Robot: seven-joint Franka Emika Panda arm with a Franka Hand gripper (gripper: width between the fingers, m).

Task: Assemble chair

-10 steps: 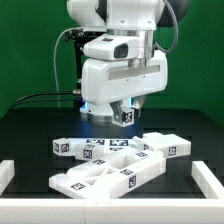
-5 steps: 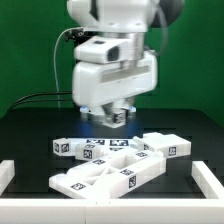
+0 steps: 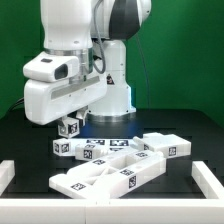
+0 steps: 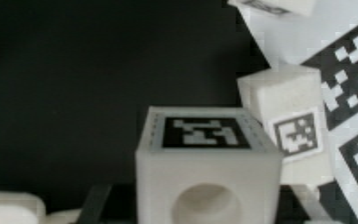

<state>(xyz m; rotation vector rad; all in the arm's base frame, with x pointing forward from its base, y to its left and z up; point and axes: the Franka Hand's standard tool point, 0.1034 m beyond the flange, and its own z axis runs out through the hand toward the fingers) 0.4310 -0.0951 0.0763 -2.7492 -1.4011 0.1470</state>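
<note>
Arm's just swung to the exterior view's left; gripper [image 3: 70,120] looks clamped on a block [image 3: 69,129], lifted, probably getting set down next.

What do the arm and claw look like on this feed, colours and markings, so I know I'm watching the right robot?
The arm is bulky and glossy white, with rounded shells and a dark grey joint cap. Its boxy white hand housing shows a small dark round spot on the side. The claw beneath is small and pale. No lettering is readable at this size.
</note>
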